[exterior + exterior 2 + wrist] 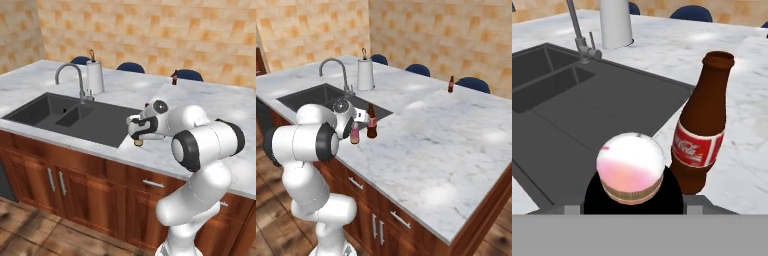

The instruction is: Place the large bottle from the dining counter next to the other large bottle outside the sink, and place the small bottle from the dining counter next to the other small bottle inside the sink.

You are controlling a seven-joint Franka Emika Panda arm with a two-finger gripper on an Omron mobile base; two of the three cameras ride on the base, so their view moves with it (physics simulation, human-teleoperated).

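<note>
My gripper [355,125] is shut on the small pink-and-white bottle [355,135], holding it upright at the counter's front, just right of the sink [313,97]. In the hand view the pink bottle [630,172] sits right in front of the hand and hides the fingertips. The tall dark brown bottle [702,127] with a red label stands on the marble close beside it, apart by a small gap [372,122]. From the left base view my hand [138,132] covers most of the pink bottle [138,142]. The large slender brown bottle [451,84] stands far back on the dining counter [174,78].
A metal faucet [75,77] rises behind the dark grey sink [65,117]. A white cylinder on a stand [365,73] stands by the faucet. Dark blue stools [418,69] line the far edge. Wide marble [446,145] spreads to the right.
</note>
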